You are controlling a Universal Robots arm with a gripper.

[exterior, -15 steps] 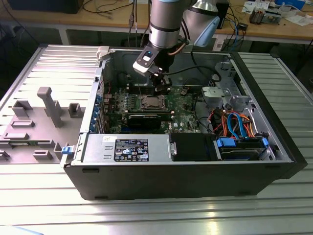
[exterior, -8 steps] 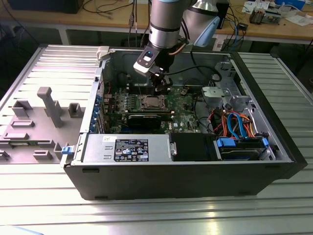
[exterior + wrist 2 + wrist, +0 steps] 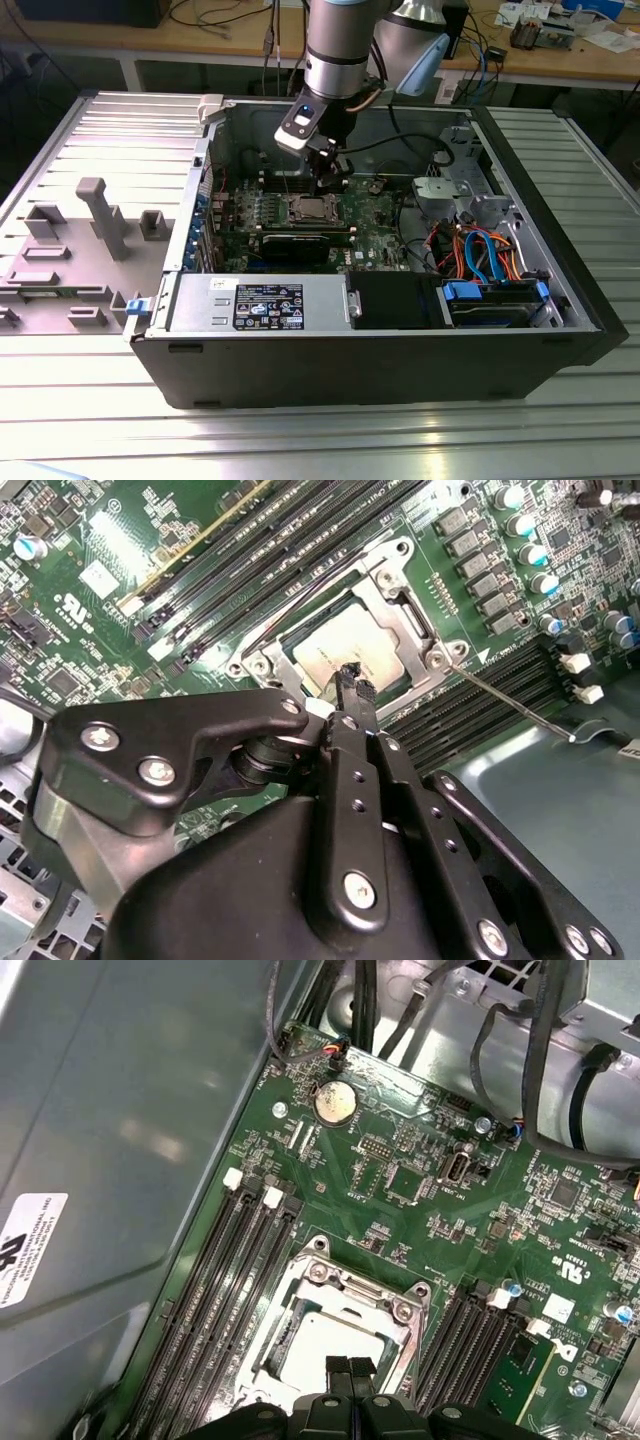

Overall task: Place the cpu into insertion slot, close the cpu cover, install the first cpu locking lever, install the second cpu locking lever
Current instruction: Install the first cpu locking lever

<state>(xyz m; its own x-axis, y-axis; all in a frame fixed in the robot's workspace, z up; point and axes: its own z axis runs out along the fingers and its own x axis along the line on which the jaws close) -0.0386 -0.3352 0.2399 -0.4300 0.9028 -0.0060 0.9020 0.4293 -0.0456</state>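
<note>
The arm (image 3: 335,45) was a silver-grey cylinder, with a pale blue joint cap (image 3: 422,62) at its two o'clock and a white wrist block (image 3: 295,130) carrying a blue light (image 3: 306,108). Its jaws were matte black linkages (image 3: 350,810) studded with silver screws (image 3: 360,888).

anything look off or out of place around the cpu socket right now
The thin silver wire lever sticks out from a corner of the silver metal frame cover, slanting across the black memory slots instead of lying along it. The flat grey-topped cpu sits square in that cover's window; nothing looks damaged.
</note>
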